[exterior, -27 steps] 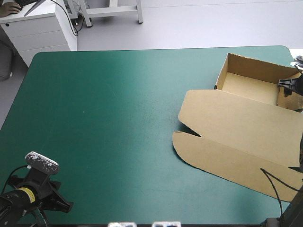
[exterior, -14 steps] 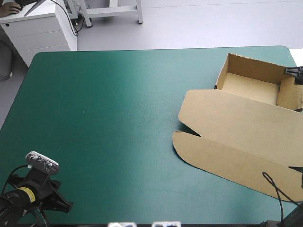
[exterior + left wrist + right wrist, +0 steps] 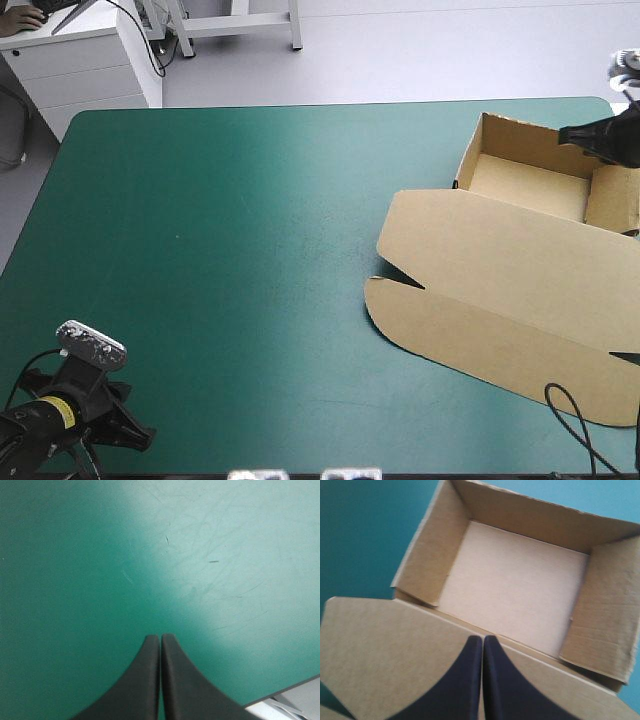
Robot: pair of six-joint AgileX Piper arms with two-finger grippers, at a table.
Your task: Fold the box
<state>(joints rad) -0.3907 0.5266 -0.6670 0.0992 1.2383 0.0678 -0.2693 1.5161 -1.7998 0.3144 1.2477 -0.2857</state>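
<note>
The brown box [image 3: 500,280] lies at the table's right side. Its tray [image 3: 525,180] stands open with walls raised, and the lid [image 3: 470,250] lies flat toward the table's front. My right gripper [image 3: 567,132] hovers over the tray's far right corner, pointing left, shut with nothing between its fingers. In the right wrist view the gripper [image 3: 483,639] shows one pointed arch above the tray's near wall, with the tray floor [image 3: 515,585] ahead and the lid [image 3: 385,650] beside it. My left gripper [image 3: 140,435] rests shut at the front left corner. Its wrist view shows the left gripper [image 3: 160,637] over bare cover.
The teal-green cover [image 3: 220,250] stretches wide to the left of the box. A white cabinet [image 3: 80,60] stands beyond the far left corner. The table's edge [image 3: 285,692] runs close beside the left gripper. The box reaches nearly to the table's right edge.
My right gripper was open inside the tray's right end earlier. It has risen out toward the far edge and shut. The box and the left arm have not moved.
</note>
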